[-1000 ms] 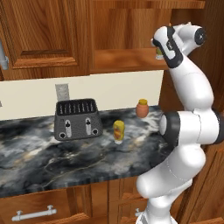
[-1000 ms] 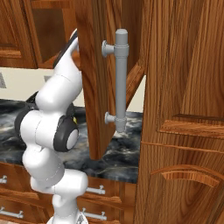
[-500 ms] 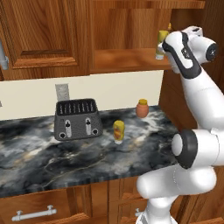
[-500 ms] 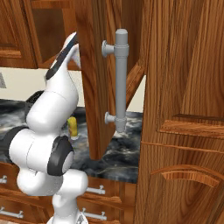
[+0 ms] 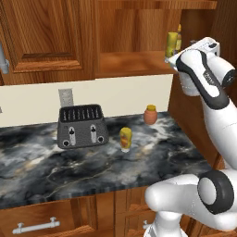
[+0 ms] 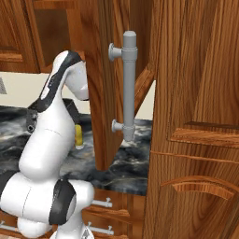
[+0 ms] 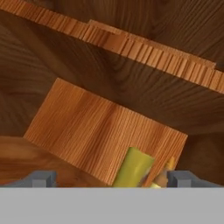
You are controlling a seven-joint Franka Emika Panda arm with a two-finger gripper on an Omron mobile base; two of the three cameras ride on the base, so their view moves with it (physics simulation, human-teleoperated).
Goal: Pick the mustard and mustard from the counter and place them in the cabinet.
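Gripper (image 7: 111, 178) raised at the open cabinet (image 5: 139, 65), right end of the shelf; fingers wide, empty, yellow mustard (image 7: 133, 168) standing on the shelf beyond; second mustard (image 5: 125, 138) upright mid-counter (image 5: 69, 162), well apart from toaster (image 5: 82, 125) and orange jar (image 5: 150, 115); bare shelf leftward.

You are facing a warm-brown wooden kitchen. A raised-panel cabinet door (image 5: 44, 39) is hanging at upper left above a cream backsplash (image 5: 120, 95) carrying a grey wall outlet (image 5: 66, 96). Wooden drawers (image 5: 51, 217) are sitting below. A tall grey bar handle (image 6: 128, 86) is standing on an open door.
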